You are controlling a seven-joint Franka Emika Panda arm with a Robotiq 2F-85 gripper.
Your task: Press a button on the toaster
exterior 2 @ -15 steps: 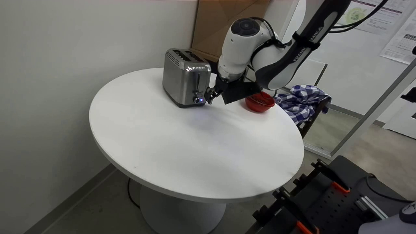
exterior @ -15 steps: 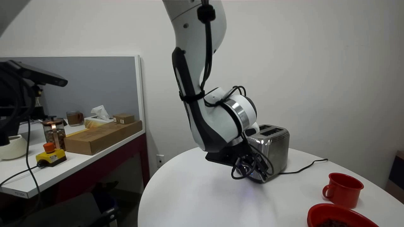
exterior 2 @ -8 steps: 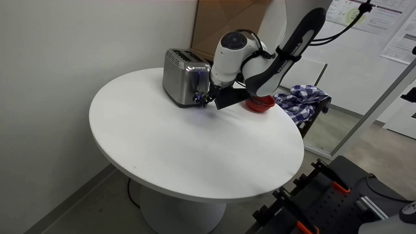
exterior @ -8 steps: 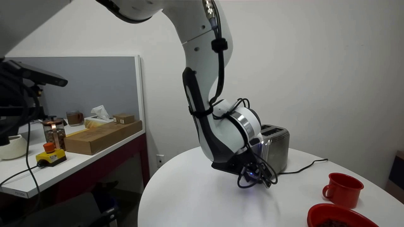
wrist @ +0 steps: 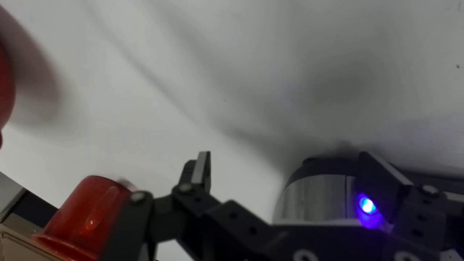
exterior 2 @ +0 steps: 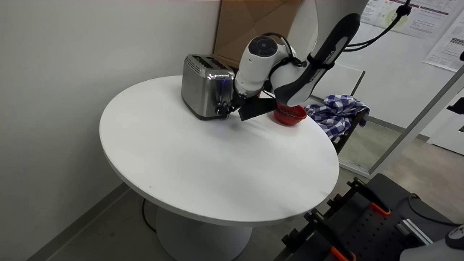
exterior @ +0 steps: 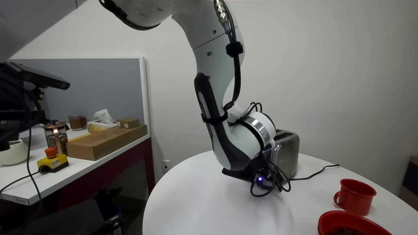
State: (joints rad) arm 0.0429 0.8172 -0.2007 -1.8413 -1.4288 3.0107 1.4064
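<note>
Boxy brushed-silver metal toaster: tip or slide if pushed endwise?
The boxy brushed-silver metal toaster probably won't tip endwise: its long body sits flat. It may slide, since the white round table looks smooth. Its shiny sides suggest a stiff, possibly slippery shell.

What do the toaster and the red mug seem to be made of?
The toaster seems metal, probably brushed steel: silvery side, bright glints at the top edge. The red mug looks glossy, perhaps plastic or enamelled metal, I cannot tell which: highlights show on its wall.
</note>
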